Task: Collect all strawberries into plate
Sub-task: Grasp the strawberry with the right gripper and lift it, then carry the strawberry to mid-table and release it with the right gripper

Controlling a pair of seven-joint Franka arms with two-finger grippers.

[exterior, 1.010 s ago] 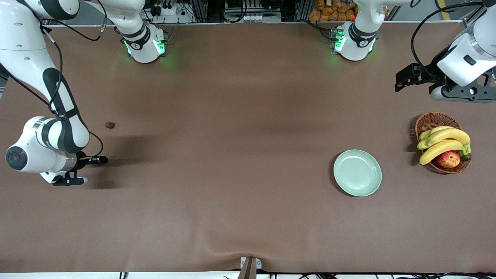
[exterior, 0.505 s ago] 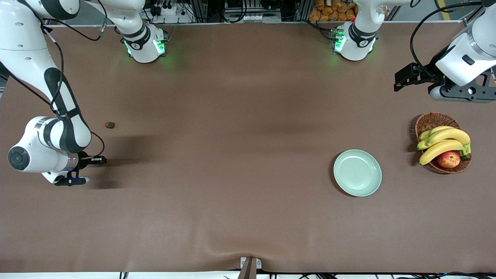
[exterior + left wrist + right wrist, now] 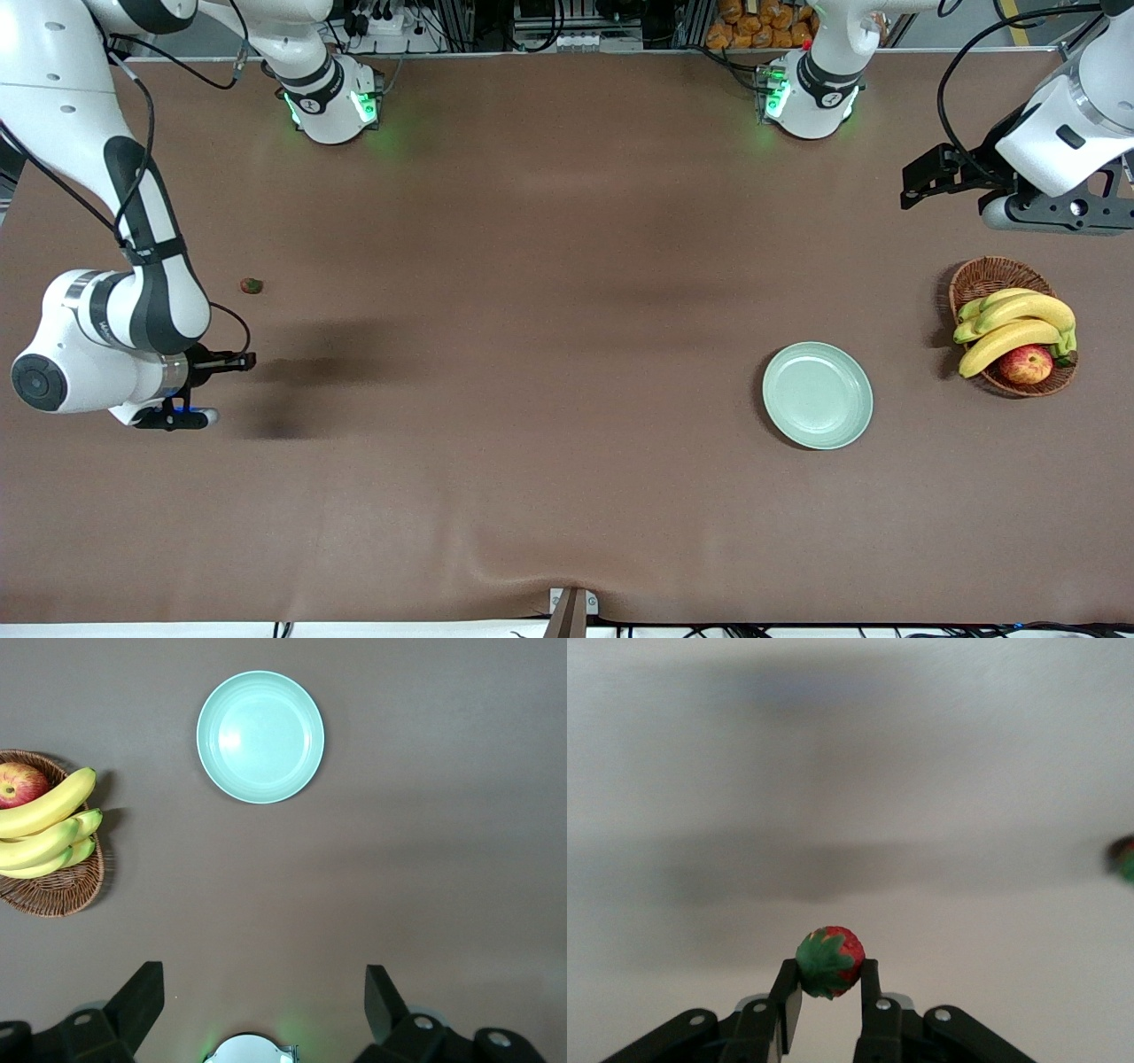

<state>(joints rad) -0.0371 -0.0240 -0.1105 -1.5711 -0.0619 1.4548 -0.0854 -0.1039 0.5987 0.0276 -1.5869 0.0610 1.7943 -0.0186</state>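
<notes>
My right gripper (image 3: 246, 361) is shut on a small red strawberry (image 3: 830, 961) with a green cap and holds it just above the table, at the right arm's end. Its jaws pinch the berry from both sides in the right wrist view (image 3: 830, 973). A second strawberry (image 3: 252, 285) lies on the table farther from the front camera than that gripper; it does not show in the right wrist view (image 3: 1123, 858). A third strawberry shows at the right edge of the right wrist view. The pale mint-green plate (image 3: 817, 395) lies bare toward the left arm's end. My left gripper (image 3: 917, 182) is open and waits high up, with the plate (image 3: 260, 736) in its wrist view.
A brown wicker basket (image 3: 988, 275) with bananas (image 3: 1014, 323) and a red-yellow apple (image 3: 1026, 363) stands beside the plate, at the left arm's end. The table is covered by a brown cloth (image 3: 532, 354).
My right gripper has risen a little and shifted slightly toward the plate's end with the strawberry in it. The left arm has barely moved.
</notes>
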